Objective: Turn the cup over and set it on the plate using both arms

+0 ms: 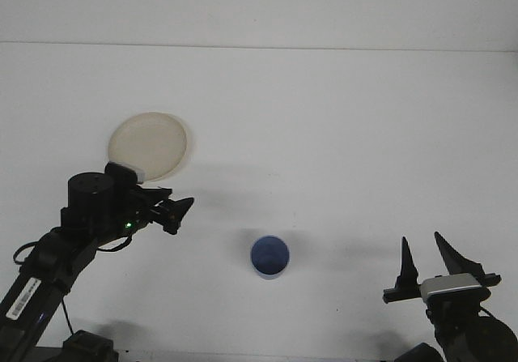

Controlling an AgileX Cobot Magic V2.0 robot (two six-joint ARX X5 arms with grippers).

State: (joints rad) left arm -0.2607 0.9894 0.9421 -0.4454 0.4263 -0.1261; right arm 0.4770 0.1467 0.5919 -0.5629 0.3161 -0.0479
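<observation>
A blue cup (269, 257) stands upright on the white table near the front centre, its mouth facing up. A cream plate (150, 142) lies flat at the middle left, partly covered by my left arm. My left gripper (180, 212) points right, a good way left of the cup and just below the plate; I cannot see how its fingers stand. My right gripper (426, 258) sits low at the front right, well to the right of the cup, open with nothing between its two upright fingers (405, 258).
The white table (324, 119) stretches back to a pale wall. My left arm (57, 249) rises from the front left corner. Nothing else lies on the surface.
</observation>
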